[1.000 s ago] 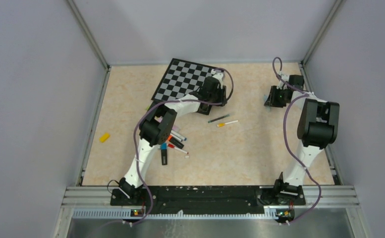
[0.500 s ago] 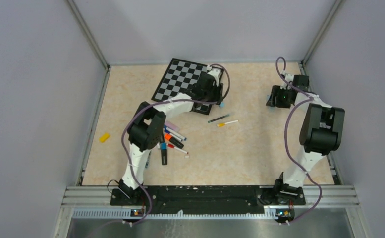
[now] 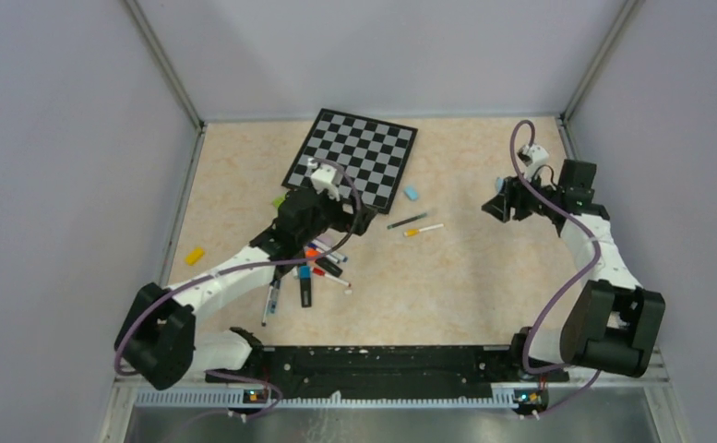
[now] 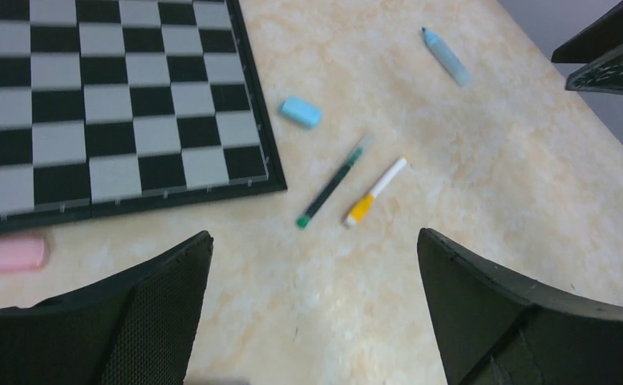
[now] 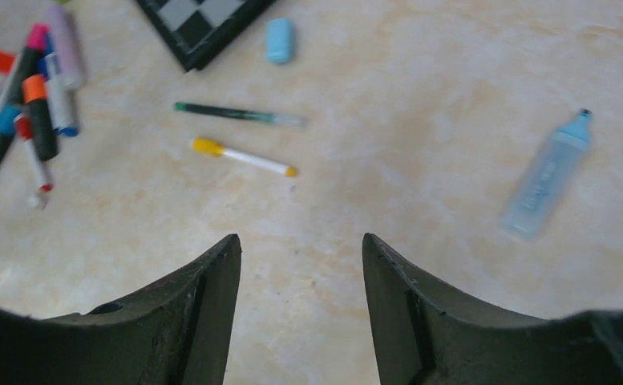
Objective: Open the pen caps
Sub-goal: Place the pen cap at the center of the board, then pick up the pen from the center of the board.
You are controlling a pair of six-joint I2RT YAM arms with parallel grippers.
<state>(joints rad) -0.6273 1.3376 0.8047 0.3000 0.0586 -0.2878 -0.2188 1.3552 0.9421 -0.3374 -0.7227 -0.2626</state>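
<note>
Light-blue cap is being shown near the bench's middle (beside the board); left and right jaws are being held wide apart, empty.

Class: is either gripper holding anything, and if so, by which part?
Nothing is held. The left gripper and the right gripper both stand open and empty.

Table lying open across centre and near right. Pen pile crowding left-centre, board taking up the far left. Green pen, orange pen and blue cap (all loose) sitting mid-table; highlighter lying far right.
</note>
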